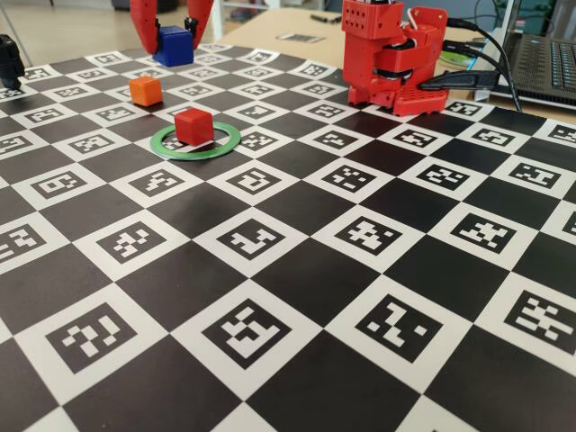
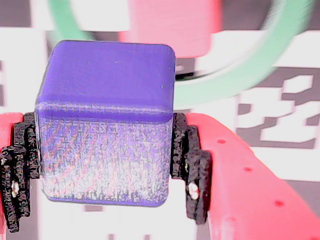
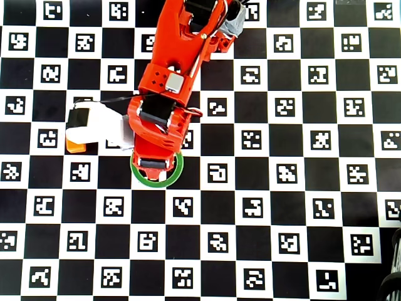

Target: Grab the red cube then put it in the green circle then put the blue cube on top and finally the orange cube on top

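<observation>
My gripper (image 1: 171, 47) is shut on the blue cube (image 1: 173, 45), holding it above the board at the top of the fixed view. In the wrist view the black pads (image 2: 192, 170) press both sides of the blue cube (image 2: 106, 125), with my gripper (image 2: 106, 170) closed around it. The red cube (image 1: 193, 126) sits inside the green circle (image 1: 225, 144), lower and slightly right of the held cube. Past the blue cube, the wrist view shows the red cube (image 2: 175, 25) and green circle (image 2: 240, 75). The orange cube (image 1: 145, 90) rests left of the ring. Overhead, the arm (image 3: 163, 119) hides both cubes above the green circle (image 3: 178, 170).
The arm's red base (image 1: 396, 58) stands at the back right with cables beside it, and a laptop (image 1: 544, 63) lies further right. A black object (image 1: 9, 58) is at the left edge. Overhead, a white wrist camera (image 3: 94, 125) partly covers the orange cube (image 3: 75, 147).
</observation>
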You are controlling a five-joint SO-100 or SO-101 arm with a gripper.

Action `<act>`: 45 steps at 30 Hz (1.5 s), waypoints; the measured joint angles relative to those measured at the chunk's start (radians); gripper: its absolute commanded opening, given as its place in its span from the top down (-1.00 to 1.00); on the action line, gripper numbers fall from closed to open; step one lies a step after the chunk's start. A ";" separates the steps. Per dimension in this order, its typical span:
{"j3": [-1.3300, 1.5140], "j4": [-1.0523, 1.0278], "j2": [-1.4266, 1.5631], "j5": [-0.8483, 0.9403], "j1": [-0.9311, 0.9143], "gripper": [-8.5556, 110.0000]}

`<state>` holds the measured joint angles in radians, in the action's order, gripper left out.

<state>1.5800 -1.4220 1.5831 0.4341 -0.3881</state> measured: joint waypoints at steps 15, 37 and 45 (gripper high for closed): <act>0.179 0.172 0.012 0.084 0.000 0.65; 0.265 0.298 -0.015 0.061 0.000 0.65; 0.275 0.302 -0.015 0.061 0.000 0.65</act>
<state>1.8546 -1.1198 1.5677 0.4955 -0.3881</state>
